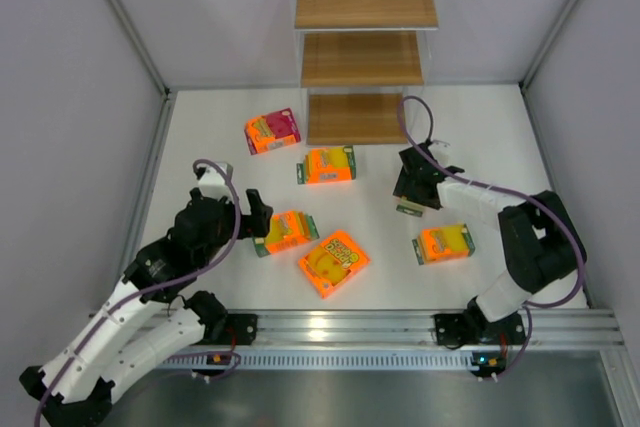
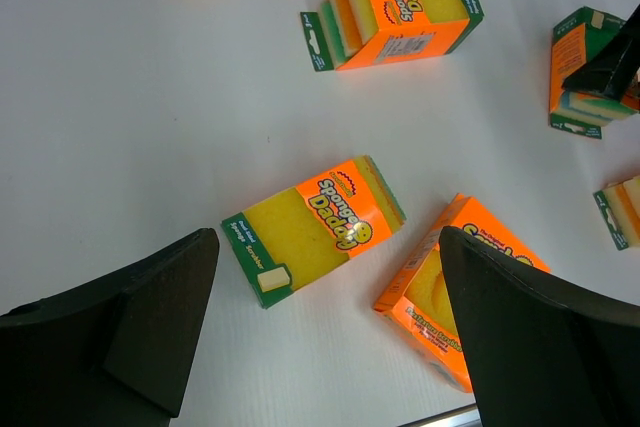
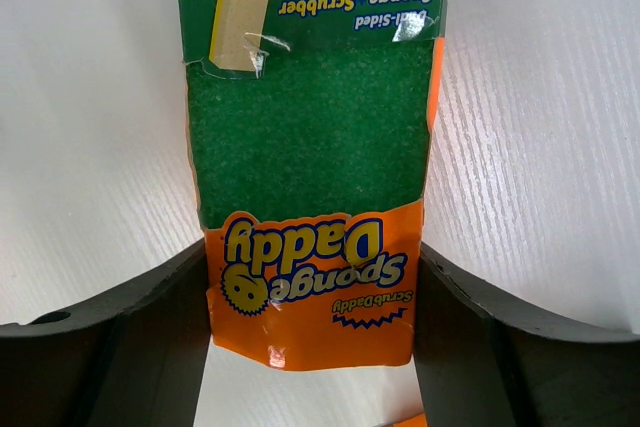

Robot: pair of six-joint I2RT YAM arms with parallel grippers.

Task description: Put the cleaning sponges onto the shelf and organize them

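six sponge packs show in the top view, all on the white table [image 1: 200, 127] in front of the shelf [image 1: 365, 57], whose three brown boards step back at the far edge. the pink-red pack [image 1: 272, 131] lies near the lowest board's left corner. the thick orange pack [image 1: 328, 165] lies just in front of that board. the left gripper [image 1: 262, 217] sits just beside the yellow-faced pack [image 1: 287, 232], and the flat orange pack [image 1: 333, 262] lies close by, nearer the bases. the right gripper [image 1: 415, 187] is over the green pack [image 1: 407, 209]. the last pack [image 1: 444, 243] lies near it, toward the right arm's base.

in the left wrist view the two dark fingers [image 2: 130, 327] stand wide apart and hold nothing. the yellow-faced pack lies on the table in the gap ahead of them, touching neither. the flat orange pack lies just to its right, partly hidden behind the right finger. farther off are the thick orange pack and, at the top edge, the pink-red one. at the right edge the green pack stands with the other arm's black finger on it.

in the right wrist view both fingers [image 3: 110, 347] press the long sides of the green pack at its orange end, a narrow grip. its green scrubber face is toward the camera. i cannot tell whether it rests on the table or hangs just above.
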